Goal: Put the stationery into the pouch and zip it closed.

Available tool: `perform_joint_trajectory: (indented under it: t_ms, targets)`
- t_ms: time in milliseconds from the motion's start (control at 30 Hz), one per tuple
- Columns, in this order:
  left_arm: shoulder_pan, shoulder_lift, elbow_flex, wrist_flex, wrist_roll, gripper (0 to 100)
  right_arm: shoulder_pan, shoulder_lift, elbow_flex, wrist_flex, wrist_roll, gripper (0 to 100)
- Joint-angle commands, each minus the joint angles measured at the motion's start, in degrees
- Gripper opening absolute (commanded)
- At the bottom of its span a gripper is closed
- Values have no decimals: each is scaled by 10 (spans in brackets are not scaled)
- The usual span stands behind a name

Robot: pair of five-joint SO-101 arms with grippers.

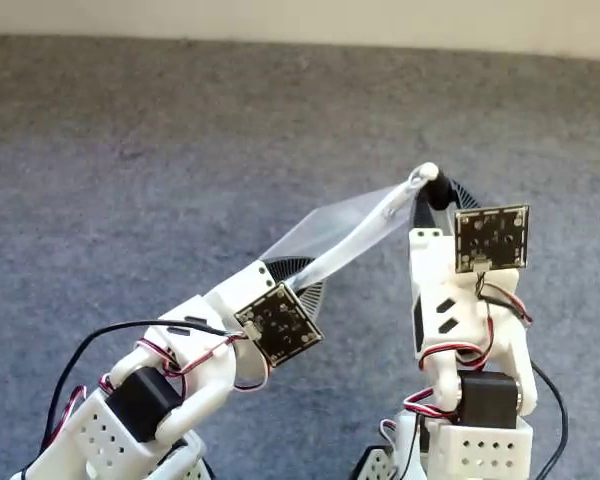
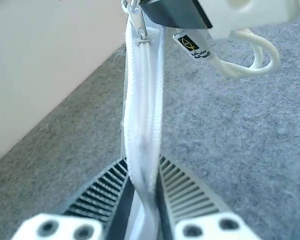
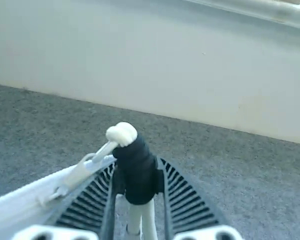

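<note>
Left gripper (image 1: 302, 280): narrow, its ribbed jaws clamped flat on one end of the pouch's zip edge.
Right gripper (image 3: 136, 167): narrow too, pinched on the black toggle (image 3: 135, 155) of the zip cord. The white bead (image 3: 121, 134) stands just past its tips.
Pouch (image 1: 330, 232): off the table (image 1: 130, 150), strung between the two grippers. It runs straight out ahead of the left jaws to the right gripper's tips.
Zip: the slider (image 2: 138, 25) sits at the far end from the left gripper, just beside the right one. The zip tape (image 2: 142, 100) between them looks meshed, so the closing pull seems nearly or fully done.
Contents: I cannot tell whether any stationery lies inside.
Weight: probably light, as the thin see-through film hangs without pulling either arm down.
Stiffness: soft and floppy. It likely holds its shape only while drawn taut, and the woven tape is the firmest part.
Surface: the film is probably slick, while the tape and the toggle should give the ribbed pads more bite.
Where to take hold: the tape end for the anchoring hand and the toggle for the pulling hand, as they are now. A grip on the bare film would likely slide.
Risk: pulling across the zip line could twist the tape, jam the slider or drag the end out of the left jaws.
</note>
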Motion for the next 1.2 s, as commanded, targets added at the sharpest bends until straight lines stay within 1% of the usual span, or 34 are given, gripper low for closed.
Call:
perform_joint_trajectory:
  t_ms: [0, 167, 300, 500, 700, 833, 1033, 1100, 1167]
  targets:
    - [-15, -7, -6, 21, -3, 4, 65, 85, -15, -28, -7, 6]
    - [-15, -7, -6, 21, -3, 4, 95, 218, -83, -29, -40, 6]
    - [-15, -7, -6, 21, -3, 4, 123, 291, -124, -28, -55, 6]
    - [-16, -7, -7, 21, -3, 4, 128, 309, -137, -28, -55, 6]
    - [-47, -7, -9, 20, 0, 4, 122, 304, -133, -28, -54, 6]
    - [-45, -7, -10, 18, 1, 4, 80, 244, -131, -26, -51, 6]
    - [-44, -7, -30, 20, 2, 8, -5, 106, -109, 64, -33, 6]
    - [-44, -7, -32, 20, 12, 53, -41, 72, -109, 90, -33, 6]
    - [-44, -7, -34, 20, 76, 122, -80, 49, -109, 113, -33, 6]
